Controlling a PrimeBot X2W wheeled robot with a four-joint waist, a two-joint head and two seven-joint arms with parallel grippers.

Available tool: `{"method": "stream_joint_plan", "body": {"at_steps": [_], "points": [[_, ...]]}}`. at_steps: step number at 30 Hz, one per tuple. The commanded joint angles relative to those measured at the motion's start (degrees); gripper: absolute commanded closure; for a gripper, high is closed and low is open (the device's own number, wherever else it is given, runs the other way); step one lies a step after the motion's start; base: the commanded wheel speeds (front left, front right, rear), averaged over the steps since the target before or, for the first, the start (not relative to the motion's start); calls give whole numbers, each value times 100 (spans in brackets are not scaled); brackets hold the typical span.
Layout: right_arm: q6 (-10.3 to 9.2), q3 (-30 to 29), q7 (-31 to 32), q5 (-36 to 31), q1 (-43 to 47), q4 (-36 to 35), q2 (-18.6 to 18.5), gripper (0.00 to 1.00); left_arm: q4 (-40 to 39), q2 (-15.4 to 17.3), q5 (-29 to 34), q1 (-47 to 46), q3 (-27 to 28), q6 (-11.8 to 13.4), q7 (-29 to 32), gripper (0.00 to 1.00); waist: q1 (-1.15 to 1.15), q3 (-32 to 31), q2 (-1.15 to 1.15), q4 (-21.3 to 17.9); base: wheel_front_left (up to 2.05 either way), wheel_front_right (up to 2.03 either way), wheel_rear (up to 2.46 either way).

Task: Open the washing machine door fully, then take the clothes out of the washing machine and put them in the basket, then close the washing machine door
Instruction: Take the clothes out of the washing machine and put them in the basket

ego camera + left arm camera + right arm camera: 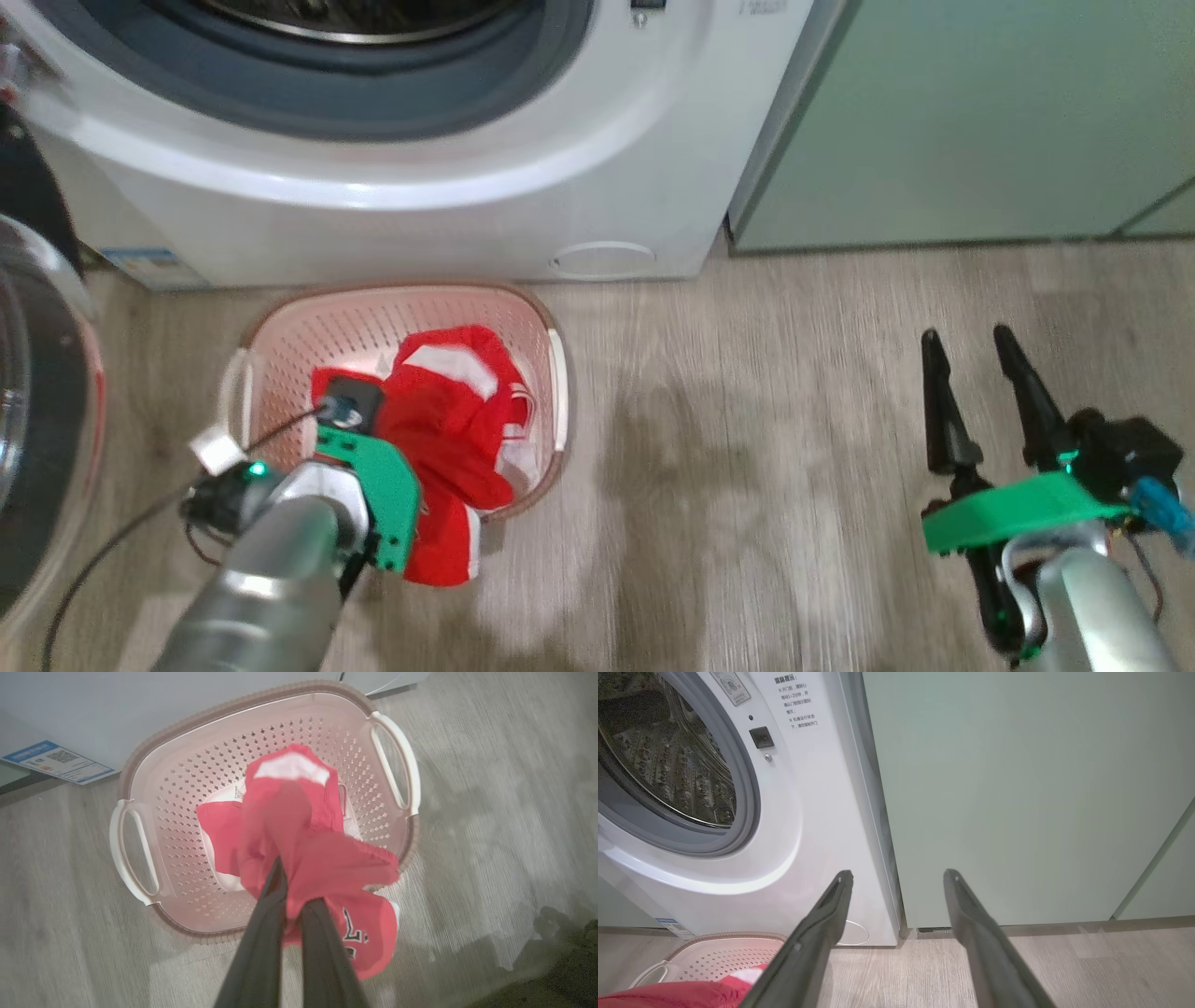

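Red clothes (327,858) pinched in closed left claw (292,886) — over basket (159,774); right claw (966,334) open.

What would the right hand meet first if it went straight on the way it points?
Most likely the green cabinet, near its edge beside the washer; the open right hand has nothing nearer ahead.

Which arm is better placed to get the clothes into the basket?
Left. The left gripper is shut on the clothes above the basket; the right gripper hangs open and empty, off aside.
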Motion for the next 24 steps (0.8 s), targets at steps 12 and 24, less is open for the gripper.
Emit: {"method": "stream_joint_plan", "body": {"at_steps": [12,24], "points": [[-4,55,-53,9,-712,-385,-58,0,-65,640,-511,-1066,640,380,-348,100,0,1459,0,-432,0,0,0],[-4,95,-53,-8,-1086,-560,59,0,-44,881,-762,-1371,829,551,-346,100,0,2235,0,-729,0,0,0]]}}
